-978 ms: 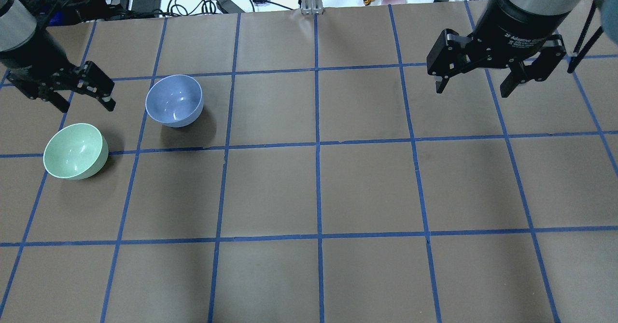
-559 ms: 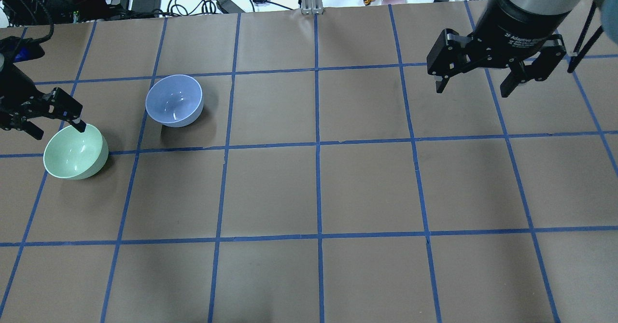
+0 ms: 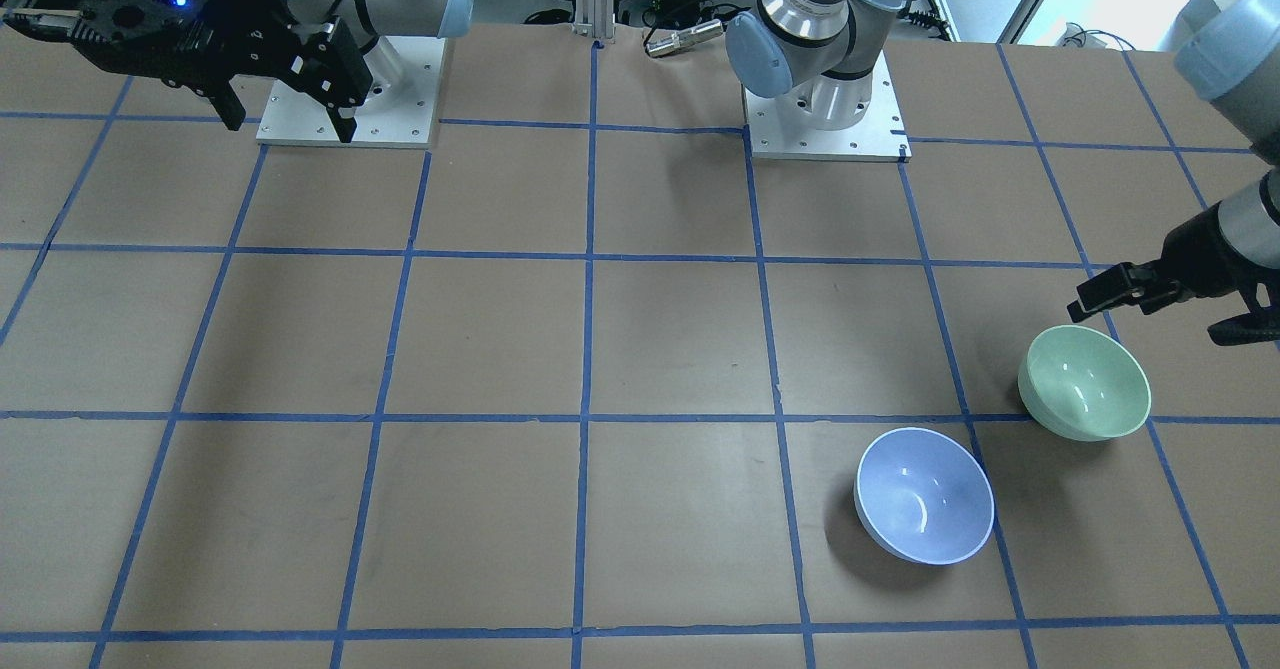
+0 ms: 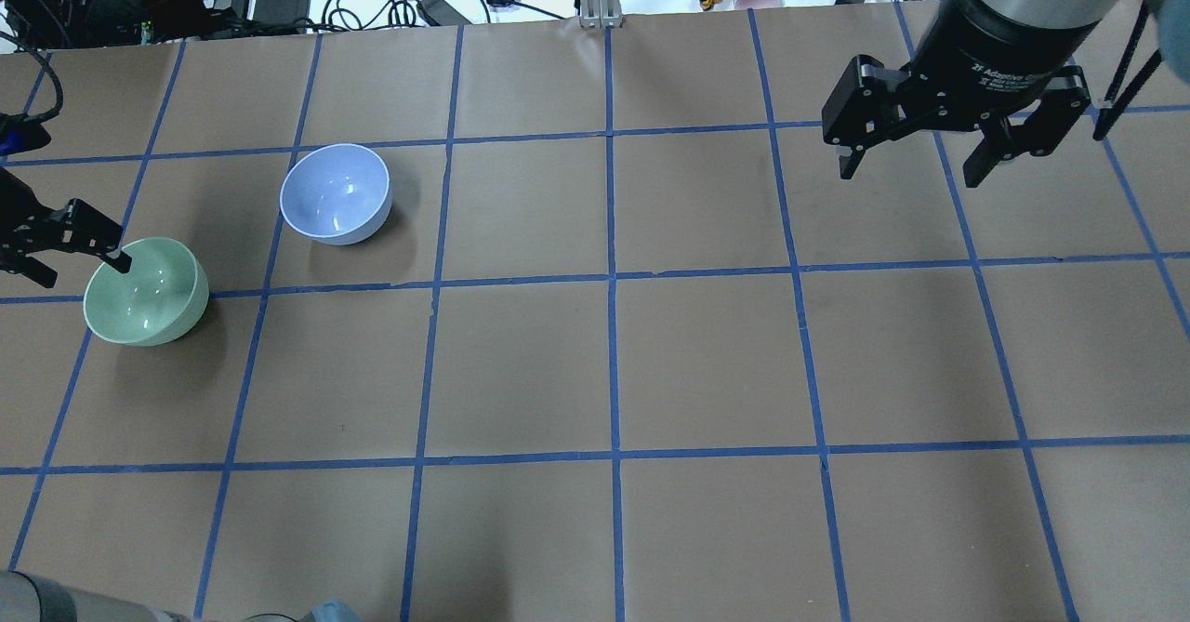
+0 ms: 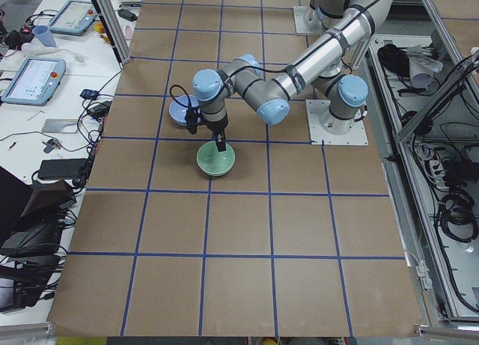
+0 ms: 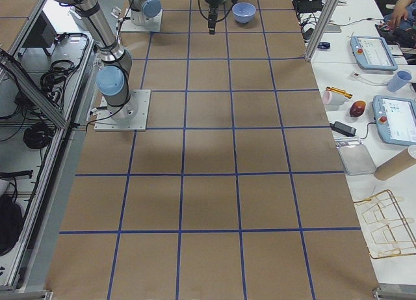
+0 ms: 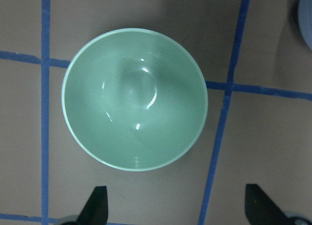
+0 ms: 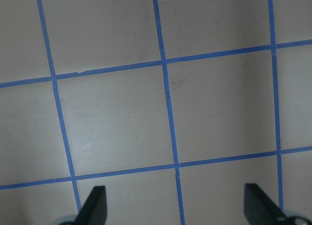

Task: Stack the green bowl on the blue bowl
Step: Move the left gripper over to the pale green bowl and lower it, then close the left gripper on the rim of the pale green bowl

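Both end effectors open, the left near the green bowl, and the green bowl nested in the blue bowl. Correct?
Not nested: the overhead exterior view shows the green bowl on the table apart from the blue bowl, and the left end effector and right end effector are open.

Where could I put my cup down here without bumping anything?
The middle squares between blue bowl and right tool are bare. Crowded at the robot's left edge: left tool, open, at green bowl, blue bowl beside it.
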`<state>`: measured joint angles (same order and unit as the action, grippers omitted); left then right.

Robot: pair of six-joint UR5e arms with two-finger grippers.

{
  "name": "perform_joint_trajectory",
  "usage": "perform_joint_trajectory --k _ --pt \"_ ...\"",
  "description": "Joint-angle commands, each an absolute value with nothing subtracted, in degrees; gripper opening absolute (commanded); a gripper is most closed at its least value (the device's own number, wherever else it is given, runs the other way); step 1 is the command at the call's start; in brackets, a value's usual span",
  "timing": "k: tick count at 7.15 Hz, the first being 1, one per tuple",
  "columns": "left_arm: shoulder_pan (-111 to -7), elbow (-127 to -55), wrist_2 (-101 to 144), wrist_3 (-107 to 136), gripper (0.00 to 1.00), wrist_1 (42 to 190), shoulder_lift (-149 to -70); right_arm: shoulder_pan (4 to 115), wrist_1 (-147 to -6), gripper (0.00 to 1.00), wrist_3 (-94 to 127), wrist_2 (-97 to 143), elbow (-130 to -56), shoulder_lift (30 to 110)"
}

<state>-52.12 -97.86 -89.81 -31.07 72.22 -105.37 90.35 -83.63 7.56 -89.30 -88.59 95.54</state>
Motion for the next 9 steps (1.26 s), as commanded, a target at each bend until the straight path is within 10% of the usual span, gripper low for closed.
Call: perform_joint_trajectory --k 1,9 --pt "-51.2 -97.8 -89.5 -33.3 1.00 64.1 -110.9 90.4 -83.7 1.00 7.6 -89.3 -88.6 95.5" --pt "-46.8 -102.3 -86.6 -43.3 1.00 58.6 -115.8 90.4 -83.6 1.00 7.6 -89.3 -88.6 95.5"
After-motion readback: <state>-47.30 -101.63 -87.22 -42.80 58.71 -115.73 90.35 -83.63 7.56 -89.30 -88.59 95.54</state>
